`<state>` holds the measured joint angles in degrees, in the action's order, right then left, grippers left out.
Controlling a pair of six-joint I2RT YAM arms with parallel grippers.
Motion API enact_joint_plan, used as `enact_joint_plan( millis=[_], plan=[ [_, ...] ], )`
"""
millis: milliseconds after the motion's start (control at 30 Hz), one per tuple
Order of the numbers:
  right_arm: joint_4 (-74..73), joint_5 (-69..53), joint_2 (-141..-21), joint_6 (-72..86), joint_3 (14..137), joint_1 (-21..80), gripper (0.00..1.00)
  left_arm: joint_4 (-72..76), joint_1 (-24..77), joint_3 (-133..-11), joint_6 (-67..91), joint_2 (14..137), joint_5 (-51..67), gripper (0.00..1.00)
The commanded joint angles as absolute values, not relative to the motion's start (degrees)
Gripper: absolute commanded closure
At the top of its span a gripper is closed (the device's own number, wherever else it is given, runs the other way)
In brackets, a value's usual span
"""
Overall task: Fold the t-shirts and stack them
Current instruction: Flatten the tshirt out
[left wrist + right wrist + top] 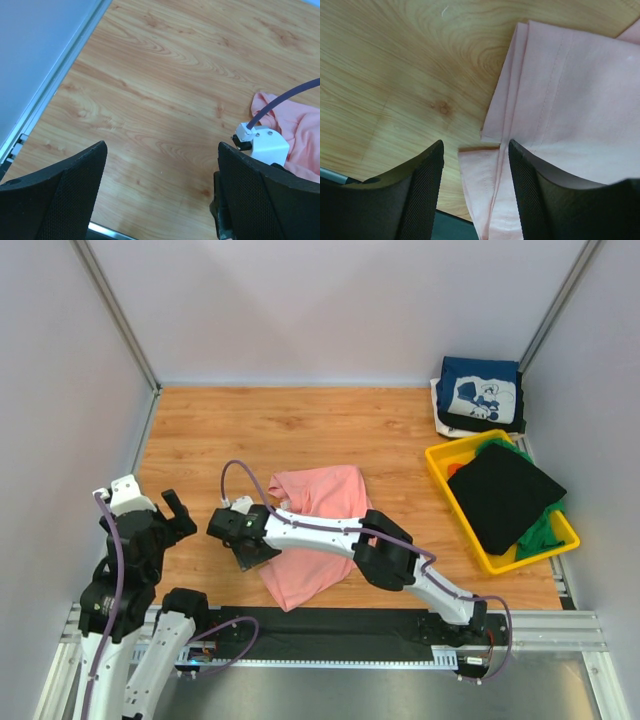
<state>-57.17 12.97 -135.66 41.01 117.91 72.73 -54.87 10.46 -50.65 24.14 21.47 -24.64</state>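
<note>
A salmon-pink t-shirt (315,530) lies crumpled on the wooden table (300,430) near the front middle. My right gripper (245,552) is open and low at the shirt's left edge. In the right wrist view the gripper (475,195) straddles a folded hem of the pink shirt (570,100), with cloth between its fingers (415,200). My left gripper (175,515) is open and empty above bare wood, left of the shirt. In the left wrist view the gripper (160,200) sees the pink shirt (300,135) at far right. A navy t-shirt with a white print (480,390) tops a folded stack at the back right.
A yellow bin (463,523) at the right holds a black t-shirt (503,495) over a green one (540,530). Grey walls enclose the table on three sides. The right arm's white wrist (262,142) and purple cable lie close to my left gripper's right finger.
</note>
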Motion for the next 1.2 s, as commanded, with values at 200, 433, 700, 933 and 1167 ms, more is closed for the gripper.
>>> enact_joint_plan(
  millis=[200, 433, 700, 933, 1167],
  plan=[
    [-55.55, 12.21, -137.98, 39.99, 117.33, 73.04, 0.46, -54.58, 10.02, -52.12, 24.7, 21.18, -25.75, 0.03],
    [-62.11, 20.55, -140.79, 41.22, 121.02, 72.86, 0.55, -54.4, 10.02, -52.03, 24.52, 20.83, -25.4, 0.03],
    [-64.86, 21.18, -146.51, 42.1, 119.45, 71.72, 0.81, -54.32, 10.02, -51.86, 24.43, 20.04, -25.4, 0.03],
    [-65.04, 24.87, -143.19, 38.69, 120.05, 70.4, 1.0, -54.14, 10.02, -51.86, 24.34, 20.04, -25.14, 0.02],
    [-66.18, 29.18, -122.14, 30.67, 129.46, 69.35, 1.0, -54.23, 9.84, -52.03, 24.35, 20.04, -25.66, 0.03]
  ],
)
